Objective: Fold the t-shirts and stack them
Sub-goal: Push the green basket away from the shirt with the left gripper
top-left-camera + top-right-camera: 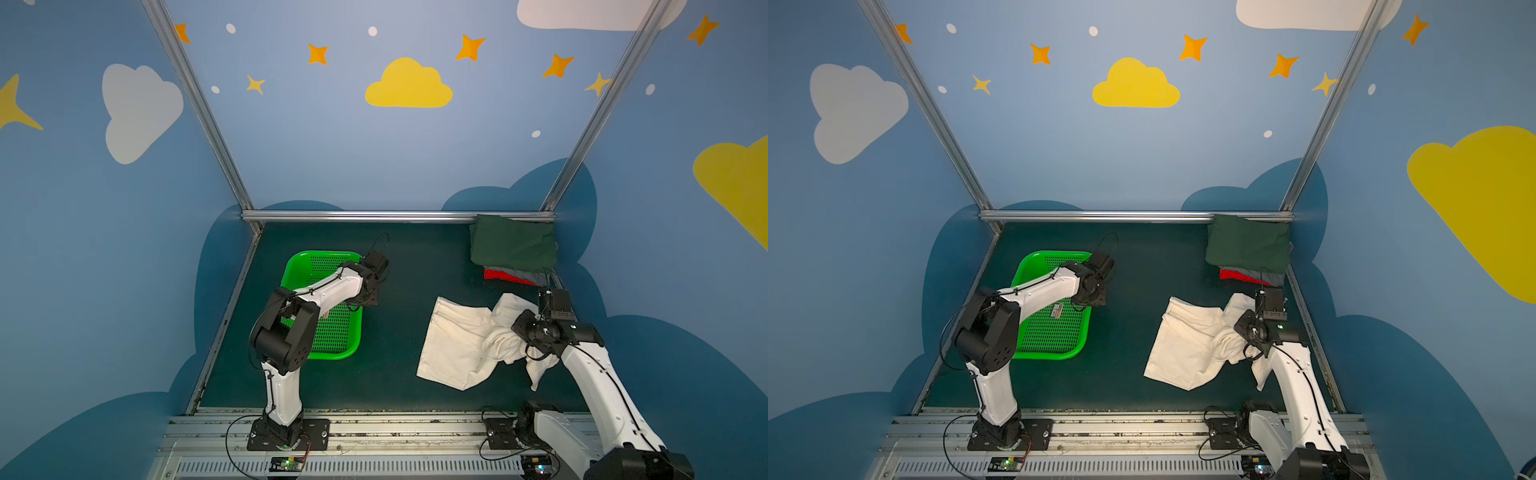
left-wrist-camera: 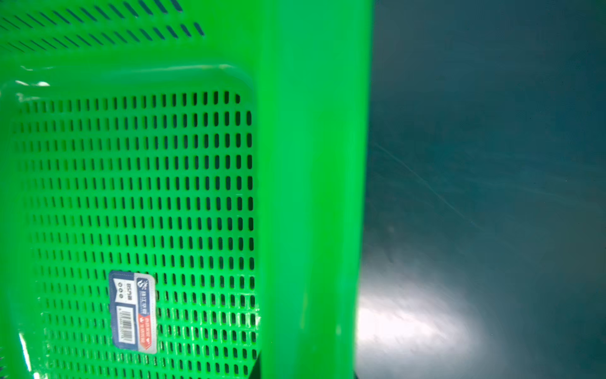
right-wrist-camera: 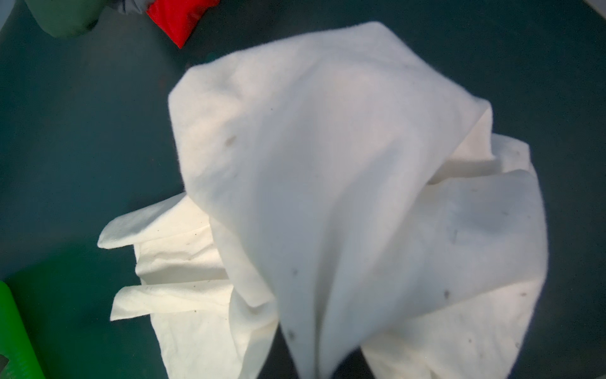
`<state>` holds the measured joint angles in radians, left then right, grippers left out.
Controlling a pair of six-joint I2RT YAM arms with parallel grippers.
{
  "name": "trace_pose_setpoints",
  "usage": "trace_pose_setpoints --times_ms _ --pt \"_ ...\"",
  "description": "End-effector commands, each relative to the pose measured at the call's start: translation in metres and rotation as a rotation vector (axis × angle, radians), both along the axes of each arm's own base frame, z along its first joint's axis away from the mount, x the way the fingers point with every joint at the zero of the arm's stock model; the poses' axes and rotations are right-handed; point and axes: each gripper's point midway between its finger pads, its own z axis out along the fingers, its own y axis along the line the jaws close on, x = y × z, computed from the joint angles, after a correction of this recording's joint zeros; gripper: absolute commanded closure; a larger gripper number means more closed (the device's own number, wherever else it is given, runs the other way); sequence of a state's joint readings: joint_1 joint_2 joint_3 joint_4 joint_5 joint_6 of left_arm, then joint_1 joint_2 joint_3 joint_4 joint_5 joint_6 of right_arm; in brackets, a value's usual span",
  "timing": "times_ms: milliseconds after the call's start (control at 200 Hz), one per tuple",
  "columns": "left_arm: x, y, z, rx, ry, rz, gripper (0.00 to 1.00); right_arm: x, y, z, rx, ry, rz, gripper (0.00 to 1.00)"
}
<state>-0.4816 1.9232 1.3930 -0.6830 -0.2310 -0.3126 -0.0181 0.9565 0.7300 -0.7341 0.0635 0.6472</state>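
A cream-white t-shirt (image 1: 461, 345) (image 1: 1187, 345) lies half spread on the dark mat, right of centre. Its right part is bunched and lifted, and my right gripper (image 1: 519, 336) (image 3: 314, 370) is shut on that bunch. In the right wrist view the cloth (image 3: 328, 147) hangs in folds with small dark specks. At the back right sits a stack of folded t-shirts: dark green (image 1: 513, 247) on top, grey (image 1: 525, 276) and red (image 1: 498, 275) under it. My left gripper (image 1: 368, 297) (image 2: 306, 374) is at the green basket's right rim (image 2: 311, 164), with a dark fingertip on each side of the rim.
The bright green perforated basket (image 1: 332, 353) (image 1: 1050, 353) stands at the left of the mat with only a label sticker (image 2: 132, 311) inside. Metal frame rails border the mat at the back and both sides. Both arm bases stand along the front rail.
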Motion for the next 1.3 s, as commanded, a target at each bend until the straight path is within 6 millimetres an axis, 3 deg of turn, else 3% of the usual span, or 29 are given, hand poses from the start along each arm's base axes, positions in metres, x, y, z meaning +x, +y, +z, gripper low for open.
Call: trace_pose_setpoints --times_ms 0,210,410,666,801,1041,1121,1296 --pt "0.028 0.025 -0.015 0.054 -0.012 -0.016 0.83 0.008 0.003 0.008 0.021 -0.041 0.002 1.0" --pt "0.075 0.078 -0.017 0.078 -0.044 0.056 0.85 0.007 0.027 -0.009 0.105 -0.02 0.026 1.0" --pt "0.119 0.116 -0.016 0.071 -0.052 0.09 0.84 0.011 0.043 -0.016 0.089 0.017 0.074 1.0" --pt "0.153 0.157 -0.031 0.113 -0.041 0.092 0.83 0.021 0.062 -0.018 0.092 0.022 0.111 1.0" --pt "0.167 0.171 -0.031 0.138 -0.047 0.081 0.83 0.026 0.069 -0.02 0.083 0.034 0.132 1.0" --pt "0.186 0.181 -0.015 0.178 -0.107 0.069 0.8 0.033 0.083 -0.017 0.089 0.032 0.164 1.0" --pt "0.189 0.187 -0.008 0.167 -0.097 0.092 0.71 0.035 0.088 -0.015 0.083 0.028 0.177 1.0" --pt "0.187 0.192 0.009 0.195 -0.135 0.106 0.28 0.037 0.093 -0.011 0.082 0.025 0.198 1.0"
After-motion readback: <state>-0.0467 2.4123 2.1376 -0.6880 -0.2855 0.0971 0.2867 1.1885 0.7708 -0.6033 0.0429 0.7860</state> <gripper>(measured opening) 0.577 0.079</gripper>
